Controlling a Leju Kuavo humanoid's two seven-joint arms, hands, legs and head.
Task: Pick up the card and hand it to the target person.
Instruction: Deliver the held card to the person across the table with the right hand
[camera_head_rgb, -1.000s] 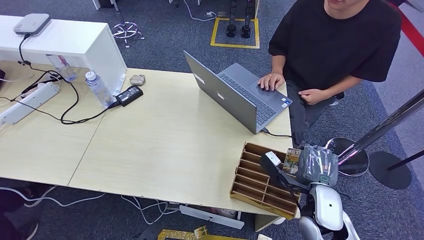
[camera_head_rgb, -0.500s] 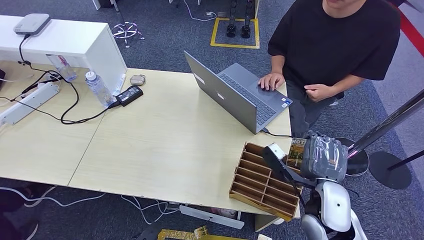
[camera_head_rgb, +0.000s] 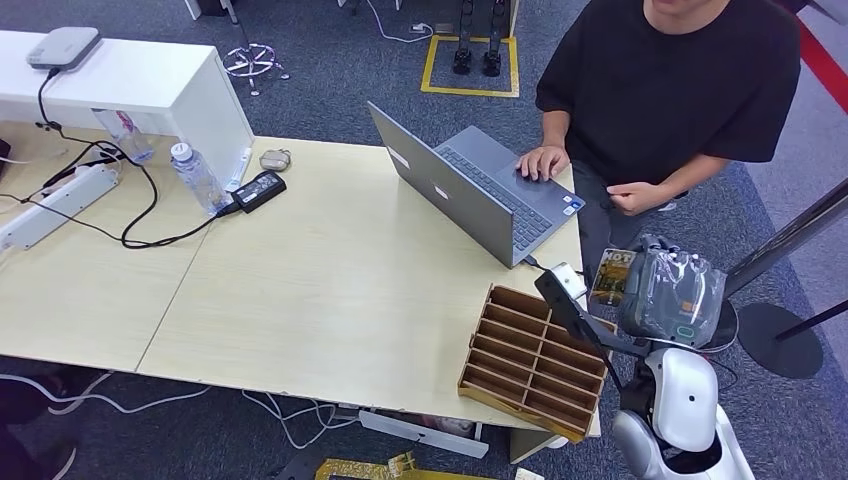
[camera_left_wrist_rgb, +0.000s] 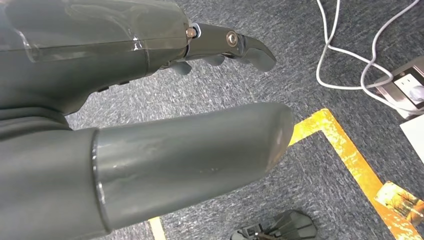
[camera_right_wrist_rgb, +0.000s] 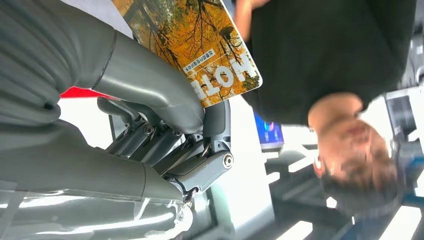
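My right hand (camera_head_rgb: 668, 295) holds a card (camera_head_rgb: 612, 277) with an autumn-tree picture, raised just past the table's right edge. In the right wrist view the card (camera_right_wrist_rgb: 200, 47) is pinched between the thumb (camera_right_wrist_rgb: 150, 85) and the fingers (camera_right_wrist_rgb: 215, 125). The person (camera_head_rgb: 665, 90) in a black shirt sits beyond it, one hand on the laptop (camera_head_rgb: 470, 190), the other hand (camera_head_rgb: 635, 197) held a short way above the card. My left hand (camera_left_wrist_rgb: 150, 125) hangs over grey carpet, fingers apart and holding nothing.
A wooden slotted organizer (camera_head_rgb: 535, 360) sits at the table's near right corner beside my right arm. A water bottle (camera_head_rgb: 198, 178), a charger (camera_head_rgb: 259, 190) and a power strip (camera_head_rgb: 55, 205) lie on the left. A stanchion base (camera_head_rgb: 785, 340) stands on the floor at right.
My right hand has lifted the card almost straight up. The person's free hand has shifted slightly.
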